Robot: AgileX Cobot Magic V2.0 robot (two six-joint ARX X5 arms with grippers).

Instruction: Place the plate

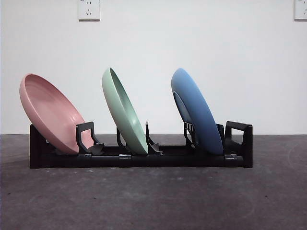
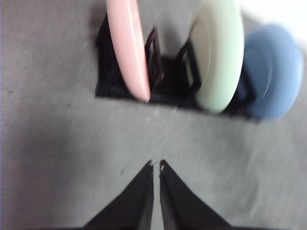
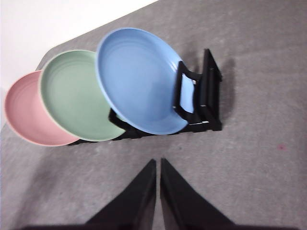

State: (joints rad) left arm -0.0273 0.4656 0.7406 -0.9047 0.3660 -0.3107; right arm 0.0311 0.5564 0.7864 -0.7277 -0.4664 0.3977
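The black rack (image 1: 144,155) stands near on the grey worktop (image 1: 153,201), its uprights propping three plates tilted on edge: one pink plate (image 1: 50,112), one green plate (image 1: 123,111), one blue plate (image 1: 196,110). All seem placed. The left gripper (image 2: 156,165) and right gripper (image 3: 158,162) hang apart from the rack, jaws closed, gripping nothing.

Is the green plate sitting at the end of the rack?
No, the green plate stands in the middle of the black rack, between the pink plate and blue plate.

Pink plate (image 1: 50,112), green plate (image 1: 123,111), blue plate (image 1: 197,111), black rack (image 1: 144,157)
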